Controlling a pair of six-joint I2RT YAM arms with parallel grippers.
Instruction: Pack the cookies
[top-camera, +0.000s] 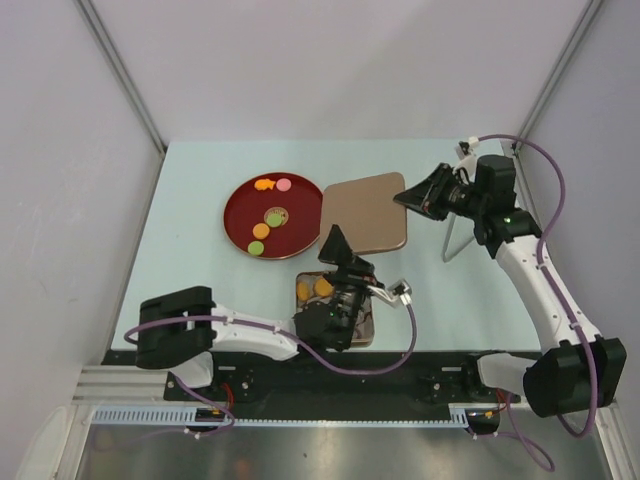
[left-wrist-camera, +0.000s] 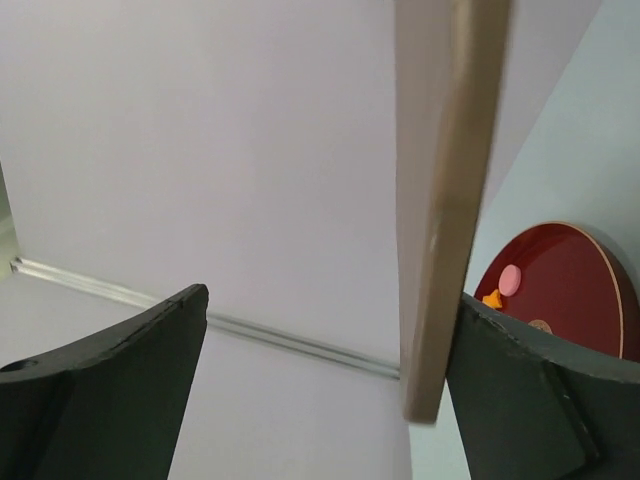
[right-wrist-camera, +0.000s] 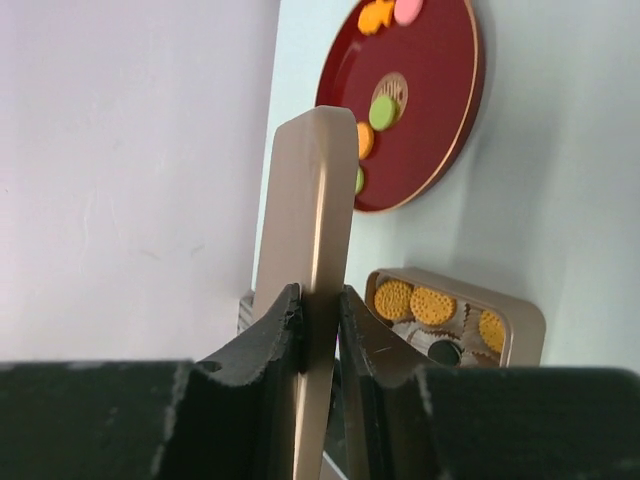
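Found right gripper (right-wrist-camera: 318, 305) clenched on 1 edge of a tan, rounded-rectangular metal lid (right-wrist-camera: 308, 200), with the panel extending straight out beyond the fingertips. Found left gripper (left-wrist-camera: 330, 300) released, its 2 fingers spread wide, with the lid's far edge standing between them and close to 1 of them; contact there not determinable. Located small round cookies (top-camera: 323, 287), at least 3 orange, in a shallow tan rectangular tin (right-wrist-camera: 522, 335) directly beneath the left fingers. Noted several more, orange, green and pink, on a round dark-red plate (top-camera: 240, 205) past the left fingertips, just beside the lid.
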